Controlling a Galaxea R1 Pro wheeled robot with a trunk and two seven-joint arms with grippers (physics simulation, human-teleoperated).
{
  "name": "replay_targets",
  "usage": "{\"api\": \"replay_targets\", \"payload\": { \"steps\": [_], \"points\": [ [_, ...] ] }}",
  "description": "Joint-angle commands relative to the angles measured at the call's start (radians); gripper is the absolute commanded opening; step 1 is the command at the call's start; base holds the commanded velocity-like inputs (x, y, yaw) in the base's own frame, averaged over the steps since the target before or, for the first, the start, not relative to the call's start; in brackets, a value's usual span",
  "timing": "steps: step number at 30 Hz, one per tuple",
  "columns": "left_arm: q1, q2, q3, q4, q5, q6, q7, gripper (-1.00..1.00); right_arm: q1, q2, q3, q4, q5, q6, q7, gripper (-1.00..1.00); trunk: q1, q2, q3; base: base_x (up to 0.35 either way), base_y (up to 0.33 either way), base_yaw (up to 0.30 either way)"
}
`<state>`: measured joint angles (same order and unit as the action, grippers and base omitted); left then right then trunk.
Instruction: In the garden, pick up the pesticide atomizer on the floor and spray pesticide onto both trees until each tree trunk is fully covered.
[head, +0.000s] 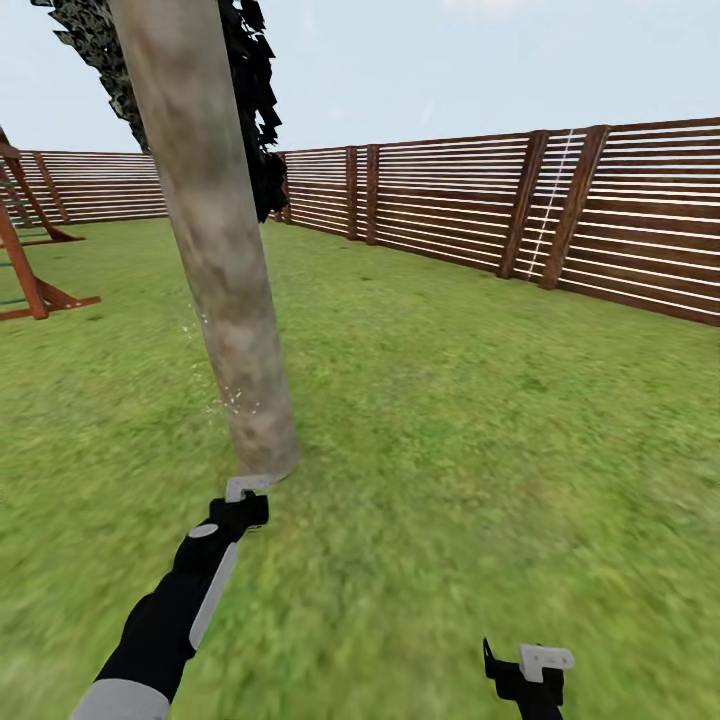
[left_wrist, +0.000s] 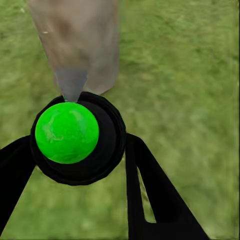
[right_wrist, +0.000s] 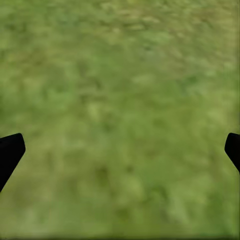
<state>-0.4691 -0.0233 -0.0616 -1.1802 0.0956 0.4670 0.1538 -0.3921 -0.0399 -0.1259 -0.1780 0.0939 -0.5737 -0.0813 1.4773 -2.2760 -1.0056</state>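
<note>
left wrist view: left fingers (left_wrist: 75, 165) clamp the pesticide atomizer (left_wrist: 76, 139) facing the tree trunk (left_wrist: 80, 45).

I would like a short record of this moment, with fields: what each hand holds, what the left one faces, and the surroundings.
left hand: shut on the pesticide atomizer, seen from above as a dark round body with a bright green top
aim: toward the lower part of the tree trunk
spray: small pale specks on the trunk's left side
right hand: open, empty, over the lawn
surroundings: wooden fence at the back and right
</note>
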Motion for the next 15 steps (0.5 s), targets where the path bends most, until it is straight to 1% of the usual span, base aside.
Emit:
{"api": "replay_targets", "payload": {
  "steps": [1, 2, 5, 7, 8, 10, 11, 12, 14, 15],
  "points": [
    [-0.030, -0.011, -0.011, -0.013, -0.006, 0.047, 0.021, -1.00, 0.000, 0.000, 0.000, 0.000, 0.000, 0.000, 0.000, 1.00, 0.000, 0.000, 0.000, -0.005, 0.000, 0.000],
    [-0.063, -0.017, -0.016, -0.018, -0.005, 0.079, 0.037, -1.00, 0.000, 0.000, 0.000, 0.000, 0.000, 0.000, 0.000, 1.00, 0.000, 0.000, 0.000, -0.002, 0.000, 0.000],
    [-0.122, -0.021, -0.018, -0.021, -0.005, 0.124, 0.047, -1.00, 0.000, 0.000, 0.000, 0.000, 0.001, 0.000, 0.000, 1.00, 0.000, 0.000, 0.000, 0.000, 0.000, 0.000],
    [-0.136, -0.011, -0.011, -0.024, -0.006, 0.143, 0.048, -1.00, 0.000, 0.000, 0.000, 0.000, 0.001, 0.000, 0.000, 1.00, 0.000, 0.000, 0.000, 0.000, 0.000, 0.000],
    [-0.139, -0.005, -0.002, -0.029, -0.006, 0.147, 0.048, -1.00, 0.000, 0.000, 0.000, 0.000, 0.001, 0.000, 0.000, 1.00, 0.000, 0.000, 0.000, 0.000, 0.000, 0.000],
    [-0.140, 0.001, 0.030, -0.050, -0.007, 0.152, 0.046, -1.00, 0.000, 0.000, 0.000, 0.000, 0.001, 0.000, 0.000, 1.00, 0.000, 0.000, 0.000, 0.000, 0.000, 0.000],
    [-0.140, 0.002, 0.038, -0.062, -0.007, 0.153, 0.045, -1.00, 0.000, 0.000, 0.000, 0.000, 0.001, 0.000, 0.000, 1.00, 0.000, 0.000, 0.000, 0.000, 0.000, 0.000],
    [-0.141, 0.002, 0.042, -0.073, -0.006, 0.154, 0.045, -1.00, 0.000, 0.000, 0.000, 0.000, 0.001, 0.000, 0.000, 1.00, 0.000, 0.000, 0.000, 0.000, 0.000, 0.000],
    [-0.145, -0.010, 0.038, -0.091, -0.004, 0.156, 0.046, -1.00, 0.000, 0.000, 0.000, 0.000, 0.001, 0.000, 0.000, 1.00, 0.000, 0.000, 0.000, 0.000, 0.000, 0.000],
    [-0.171, -0.015, 0.039, -0.103, 0.001, 0.192, 0.045, -1.00, 0.000, 0.000, 0.000, 0.000, 0.001, 0.000, 0.000, 1.00, 0.000, 0.000, 0.000, 0.000, 0.000, 0.000]
  ]
}}
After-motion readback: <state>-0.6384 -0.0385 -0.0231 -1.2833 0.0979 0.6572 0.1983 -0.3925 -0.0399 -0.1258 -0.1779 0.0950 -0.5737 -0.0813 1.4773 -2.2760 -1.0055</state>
